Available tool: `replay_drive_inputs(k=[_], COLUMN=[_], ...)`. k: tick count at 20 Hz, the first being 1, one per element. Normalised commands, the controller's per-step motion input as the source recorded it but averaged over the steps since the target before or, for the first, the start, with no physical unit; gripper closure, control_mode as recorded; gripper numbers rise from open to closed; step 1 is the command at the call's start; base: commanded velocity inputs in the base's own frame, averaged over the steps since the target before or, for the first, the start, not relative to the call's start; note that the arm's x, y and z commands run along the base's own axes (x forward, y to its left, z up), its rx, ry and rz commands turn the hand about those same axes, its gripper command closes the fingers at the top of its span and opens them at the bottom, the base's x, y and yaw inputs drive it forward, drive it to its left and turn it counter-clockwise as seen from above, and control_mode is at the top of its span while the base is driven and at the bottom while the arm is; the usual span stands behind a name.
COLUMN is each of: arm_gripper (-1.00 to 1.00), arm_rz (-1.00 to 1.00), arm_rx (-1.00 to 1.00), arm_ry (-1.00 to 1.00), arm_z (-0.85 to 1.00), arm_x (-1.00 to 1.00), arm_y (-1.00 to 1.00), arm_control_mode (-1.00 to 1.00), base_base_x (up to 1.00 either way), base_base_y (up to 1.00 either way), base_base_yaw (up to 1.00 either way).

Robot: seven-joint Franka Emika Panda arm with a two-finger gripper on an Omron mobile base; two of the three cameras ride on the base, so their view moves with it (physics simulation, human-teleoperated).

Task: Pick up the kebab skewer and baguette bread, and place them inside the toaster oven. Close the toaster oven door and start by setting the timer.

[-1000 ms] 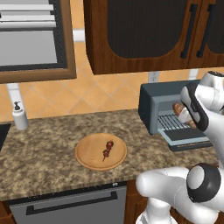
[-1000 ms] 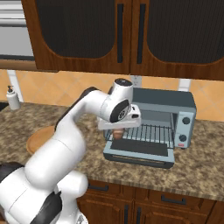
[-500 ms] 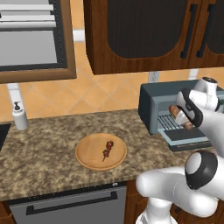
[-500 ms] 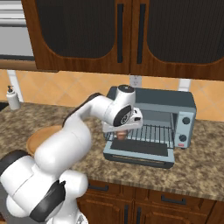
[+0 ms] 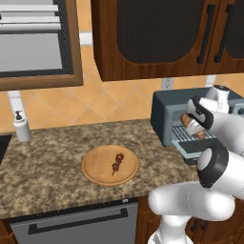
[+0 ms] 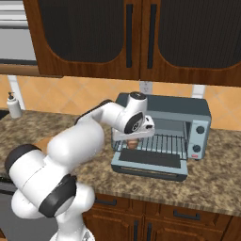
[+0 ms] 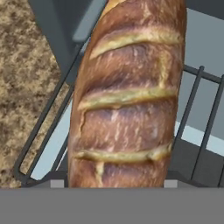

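Holding: baguette bread (image 7: 127,96) gripped in the end effector (image 5: 193,125), jaws spread wide round the loaf.
Skewer: kebab skewer (image 5: 116,163) lies on the round wooden plate (image 5: 93,169), near-left on the tabletop (image 5: 47,162), well apart from the oven; not picked up yet.
Oven door: toaster oven door (image 6: 150,161) dropped open, flat toward the near side.
Bread position: over the front edge of the wire rack (image 6: 162,142), at the mouth of the toaster oven (image 6: 197,110), far right on the tabletop; can't tell if it touches the rack.
Done: bread lifted and carried to the oven.
Left: release bread on the rack, fetch skewer, load it, shut door, set timer.
Progress: roughly a quarter, my guess.
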Motion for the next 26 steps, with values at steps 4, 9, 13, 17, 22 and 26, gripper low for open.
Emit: replay_drive_inputs(k=[4,9,13,17,22,26], arm_gripper=[1.00,1.00,1.00,-1.00,-1.00,-1.00], arm_rz=[0.00,0.00,0.00,0.01,0.00,0.00], arm_rx=[0.00,0.00,0.00,-0.02,-0.03,-0.03], arm_ry=[0.00,0.00,0.00,0.00,-0.01,0.00], arm_z=[-0.25,-0.16,-0.08,-0.03,0.00,0.02], arm_x=[0.11,0.03,0.00,0.00,-0.04,0.00], arm_y=[-0.01,-0.07,-0.03,0.00,-0.05,0.00], arm_control_mode=[-1.00,-1.00,-1.00,-1.00,-1.00,-1.00], base_base_x=[0.00,0.00,0.00,0.00,0.00,0.00], base_base_y=[0.00,0.00,0.00,0.00,0.00,0.00], base_base_yaw=[0.00,0.00,0.00,0.00,0.00,0.00])
